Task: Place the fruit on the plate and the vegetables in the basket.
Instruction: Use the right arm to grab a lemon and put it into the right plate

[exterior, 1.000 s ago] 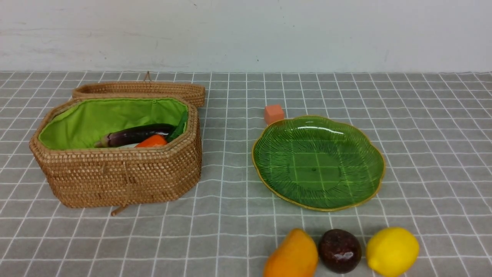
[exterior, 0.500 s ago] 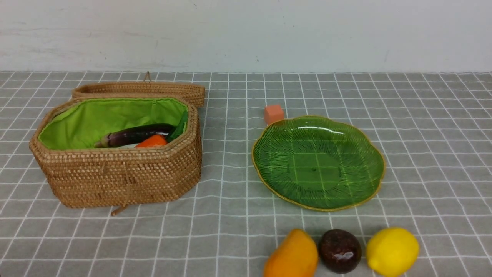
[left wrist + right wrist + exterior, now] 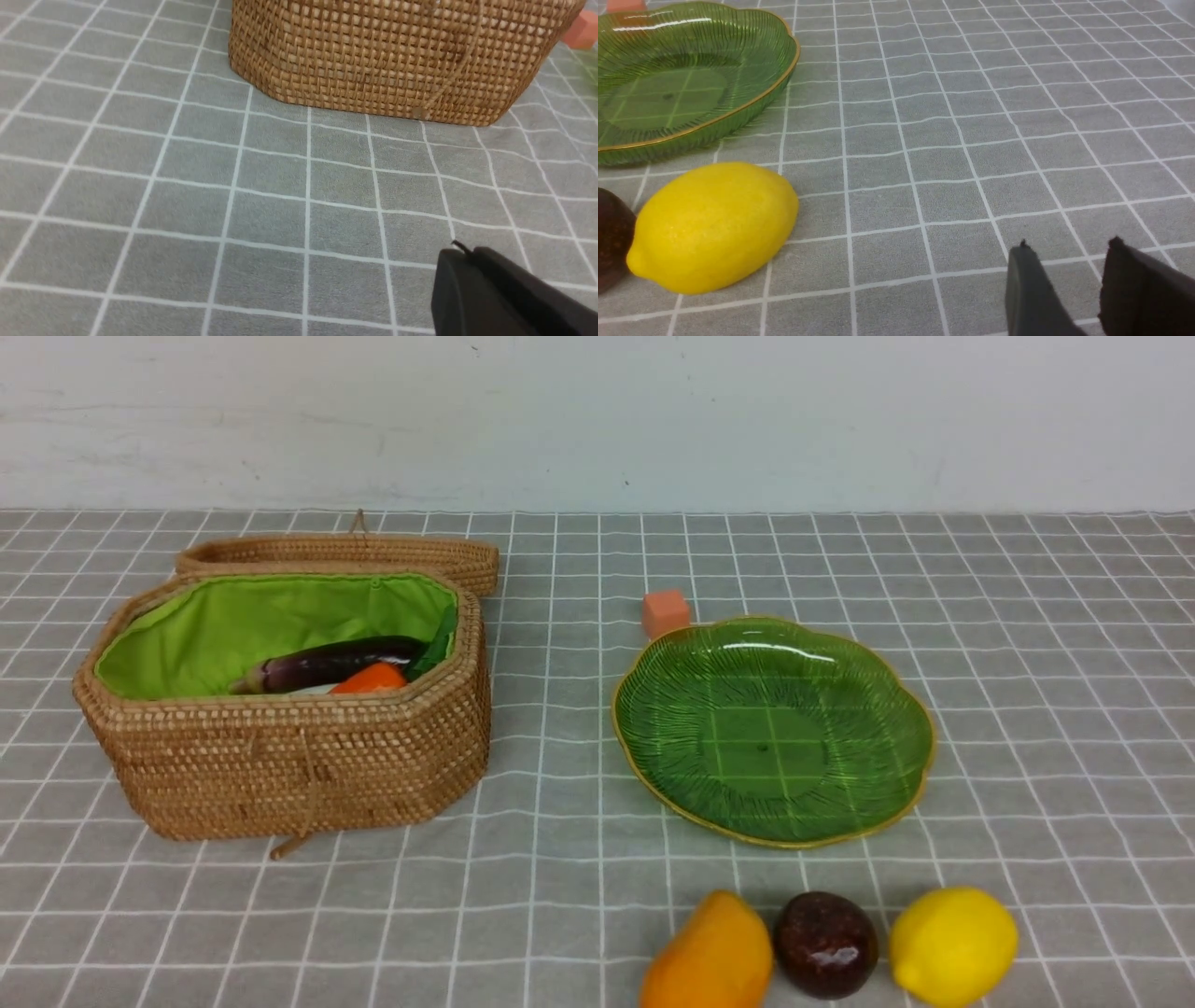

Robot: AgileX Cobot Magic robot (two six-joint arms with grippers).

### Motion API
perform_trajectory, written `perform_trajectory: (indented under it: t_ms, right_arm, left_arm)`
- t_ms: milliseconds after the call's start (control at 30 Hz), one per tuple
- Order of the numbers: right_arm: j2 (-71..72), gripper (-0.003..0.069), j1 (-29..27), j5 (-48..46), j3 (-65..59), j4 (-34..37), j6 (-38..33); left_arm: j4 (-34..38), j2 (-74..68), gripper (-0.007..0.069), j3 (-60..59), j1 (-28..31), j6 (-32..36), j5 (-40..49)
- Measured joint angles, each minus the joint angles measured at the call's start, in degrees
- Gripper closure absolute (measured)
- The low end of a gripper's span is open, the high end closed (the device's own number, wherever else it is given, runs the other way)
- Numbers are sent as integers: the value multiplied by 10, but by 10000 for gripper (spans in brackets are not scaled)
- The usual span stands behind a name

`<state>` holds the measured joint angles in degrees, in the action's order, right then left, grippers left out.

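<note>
The vegetables half looks finished: the eggplant [image 3: 327, 663] and the carrot [image 3: 369, 679] lie inside the basket [image 3: 280, 775], which stands ahead of the left jaws, well apart from them. The fruit half is not started. The plate [image 3: 775, 728] holds nothing, and the lemon [image 3: 952, 945], the maroon fruit [image 3: 825, 943] and the mango [image 3: 709, 957] sit in a row on the tabletop [image 3: 560, 896]. The lemon is the nearest one to the right jaws, with the plate beyond it.

The right jaws stand a little apart and hold nothing. The left jaws seem pressed together, also with nothing between them.

Of the radish [image 3: 313, 690] only a white sliver shows under the basket rim, so I judge it is inside. The mango is cut off by the front view's edge, and neither arm appears in that view
</note>
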<state>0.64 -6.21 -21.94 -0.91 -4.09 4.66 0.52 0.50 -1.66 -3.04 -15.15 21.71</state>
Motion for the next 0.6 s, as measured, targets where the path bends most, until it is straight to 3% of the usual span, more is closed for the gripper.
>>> perform_trajectory:
  t_ms: [600]
  right_arm:
    - [0, 418, 0, 0, 0, 0, 0]
  left_arm:
    - [22, 0, 618, 0, 5, 0, 2]
